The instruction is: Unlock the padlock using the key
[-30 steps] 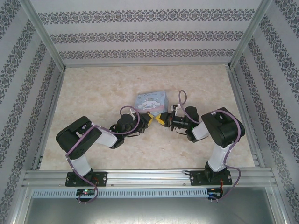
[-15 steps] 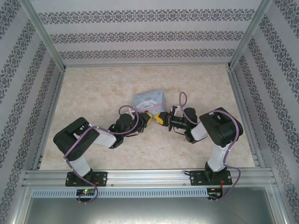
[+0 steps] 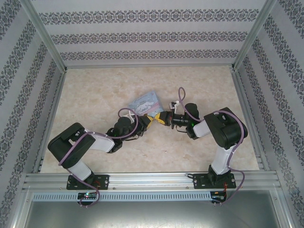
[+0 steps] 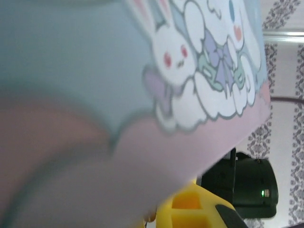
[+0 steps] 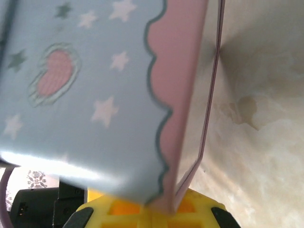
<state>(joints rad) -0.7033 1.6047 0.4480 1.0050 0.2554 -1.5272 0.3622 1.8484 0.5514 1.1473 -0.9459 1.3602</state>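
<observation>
Marbled tabletop [image 3: 95, 85], near its middle: left gripper [image 3: 148, 121] and right gripper [image 3: 164, 118] crowd the near edge of the tilted tin [image 3: 145, 101], probably steadying it. The padlock is likely between them, too small to tell; both grippers' fingers are nearly closed, most likely clamped on something.

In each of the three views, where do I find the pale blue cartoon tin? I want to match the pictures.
Top external: the cartoon tin sits tilted, slightly above the picture's middle.
Left wrist: the tin is very close and blurred, covering the upper left, with the rabbit drawing at upper centre.
Right wrist: the tin is at the upper left, a starred blue face with a pink scalloped edge.
Shared landmark: the patterned wallpaper.
</observation>
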